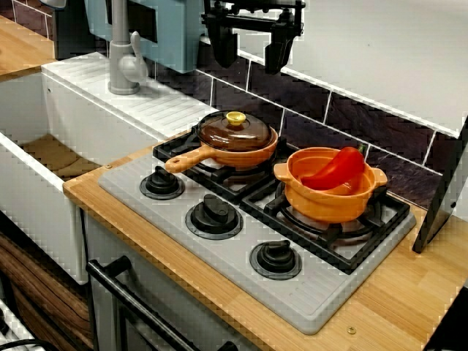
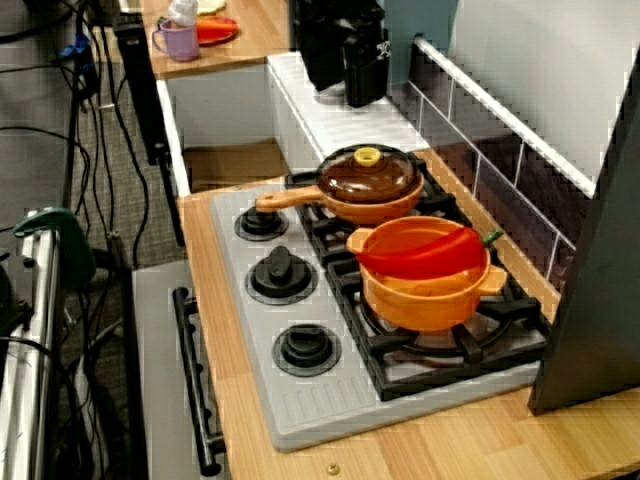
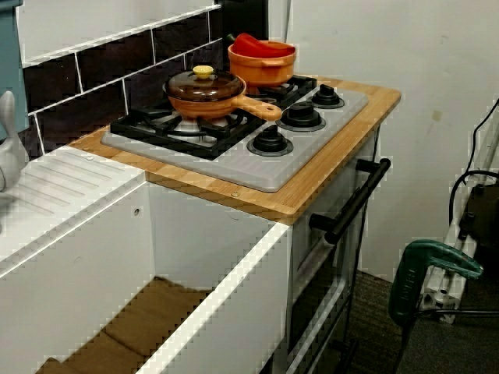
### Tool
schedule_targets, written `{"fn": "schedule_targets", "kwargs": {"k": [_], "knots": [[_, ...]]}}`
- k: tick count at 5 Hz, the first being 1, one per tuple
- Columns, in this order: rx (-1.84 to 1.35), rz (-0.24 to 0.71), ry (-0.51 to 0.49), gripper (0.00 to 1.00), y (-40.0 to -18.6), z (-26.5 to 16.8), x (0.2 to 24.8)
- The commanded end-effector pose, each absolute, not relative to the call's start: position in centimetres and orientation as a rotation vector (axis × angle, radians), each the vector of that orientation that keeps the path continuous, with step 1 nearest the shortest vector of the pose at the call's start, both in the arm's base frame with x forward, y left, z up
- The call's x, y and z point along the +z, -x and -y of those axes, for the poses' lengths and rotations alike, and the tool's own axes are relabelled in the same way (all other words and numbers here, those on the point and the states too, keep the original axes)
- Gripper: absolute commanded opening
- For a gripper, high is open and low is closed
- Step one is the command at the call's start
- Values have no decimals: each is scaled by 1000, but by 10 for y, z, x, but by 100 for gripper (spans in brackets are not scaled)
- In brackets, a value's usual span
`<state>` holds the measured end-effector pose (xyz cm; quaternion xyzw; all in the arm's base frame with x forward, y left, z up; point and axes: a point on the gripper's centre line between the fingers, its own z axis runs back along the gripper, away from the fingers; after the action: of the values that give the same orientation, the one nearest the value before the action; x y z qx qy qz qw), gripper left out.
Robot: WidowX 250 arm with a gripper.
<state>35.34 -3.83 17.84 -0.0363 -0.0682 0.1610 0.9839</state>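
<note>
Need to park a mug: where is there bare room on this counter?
Bare: the wooden counter between the hob and the dark panel; the ribbed drainboard between faucet and hob. Crowded: both burners, under the lidded pan and the orange pot with its red pepper.

Pot (image 1: 329, 201): orange. Pepper (image 1: 336, 168): red. Pan (image 1: 245, 156): orange. Lid (image 1: 245, 135): brown, with yellow knob (image 1: 235, 118). Hob (image 1: 292, 292): grey, ribbed. Dials (image 1: 213, 213): black. Table (image 1: 409, 292): pale wood-grain. Wall tiles (image 1: 365, 128): dark, with white grout. Tool (image 1: 250, 47): black.
</note>
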Motion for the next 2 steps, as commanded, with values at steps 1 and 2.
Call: {"fn": "schedule_targets", "kwargs": {"k": [1,2], "knots": [[324,137,73,100,-353,38,178],[298,167,52,100,-353,44,177]]}}
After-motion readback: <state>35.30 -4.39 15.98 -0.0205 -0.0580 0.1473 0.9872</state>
